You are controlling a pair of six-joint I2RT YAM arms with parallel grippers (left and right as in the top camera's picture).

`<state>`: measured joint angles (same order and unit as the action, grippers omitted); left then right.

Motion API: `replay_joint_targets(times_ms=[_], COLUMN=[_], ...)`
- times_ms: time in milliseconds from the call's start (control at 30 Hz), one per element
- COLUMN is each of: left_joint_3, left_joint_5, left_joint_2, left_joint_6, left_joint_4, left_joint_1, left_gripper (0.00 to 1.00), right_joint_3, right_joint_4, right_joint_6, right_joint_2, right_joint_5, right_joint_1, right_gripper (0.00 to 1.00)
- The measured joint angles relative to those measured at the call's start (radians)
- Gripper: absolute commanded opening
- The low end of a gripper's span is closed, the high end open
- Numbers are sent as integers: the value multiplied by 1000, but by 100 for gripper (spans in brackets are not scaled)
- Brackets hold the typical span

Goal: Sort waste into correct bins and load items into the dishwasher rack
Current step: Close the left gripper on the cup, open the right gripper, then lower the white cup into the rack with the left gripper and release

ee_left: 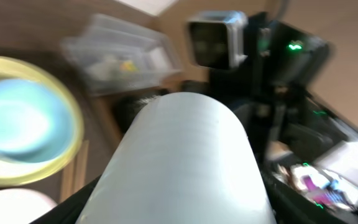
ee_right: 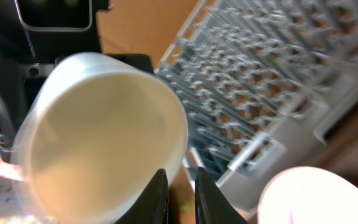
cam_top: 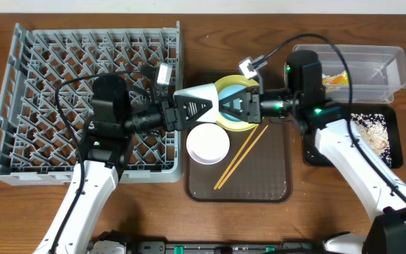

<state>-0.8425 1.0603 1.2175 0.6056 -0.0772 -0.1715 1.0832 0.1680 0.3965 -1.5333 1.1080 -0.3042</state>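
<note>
The small white cup (cam_top: 201, 103) hangs on its side above the brown tray's left edge, my left gripper (cam_top: 189, 106) shut on its body. In the left wrist view the cup (ee_left: 185, 155) fills the middle between my dark fingers. My right gripper (cam_top: 223, 107) faces the cup's mouth. Its fingertips (ee_right: 180, 186) stand a narrow gap apart beside the rim of the cup (ee_right: 104, 143), with nothing between them. The light blue bowl (ee_left: 17, 124) sits in the yellow plate (cam_top: 242, 128). The pinkish-white bowl (cam_top: 208, 143) and the chopsticks (cam_top: 242, 156) lie on the tray. The grey dishwasher rack (cam_top: 55, 70) is at the left.
The brown serving tray (cam_top: 273, 176) lies in the middle. At the right stand the clear tub (cam_top: 372, 60), holding a wrapper (cam_top: 335, 79), and the black tray (cam_top: 395, 152) with rice scraps (cam_top: 372, 127). Both arms meet over the tray's upper left.
</note>
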Motion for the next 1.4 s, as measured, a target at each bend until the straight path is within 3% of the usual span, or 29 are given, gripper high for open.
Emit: replay_joint_targets(times_ms=[233, 400, 600, 833, 1300, 1333, 1400], left_joint_3=[0, -31, -171, -217, -218, -218, -218], left_joint_5=[-225, -336, -613, -888, -989, -989, -989], left_joint_2=[0, -9, -40, -50, 204, 227, 262], left_joint_6=[-148, -236, -351, -397, -404, -404, -404], left_joint_4=[156, 324, 652, 825, 910, 910, 909], left_joint_1=[40, 132, 229, 270, 270, 270, 270], left_gripper=[9, 8, 8, 8, 8, 10, 23], right_joint_3=[0, 0, 1, 27, 36, 36, 36], right_joint_4=[204, 352, 513, 630, 640, 640, 642], right_joint_6=[-133, -233, -320, -367, -385, -386, -386], right_joint_2=[0, 0, 18, 133, 179, 179, 179], right_joint_5=[-152, -293, -482, -689, -781, -783, -785], right_joint_1=[80, 90, 90, 90, 90, 90, 90], right_gripper=[8, 7, 5, 5, 5, 5, 6])
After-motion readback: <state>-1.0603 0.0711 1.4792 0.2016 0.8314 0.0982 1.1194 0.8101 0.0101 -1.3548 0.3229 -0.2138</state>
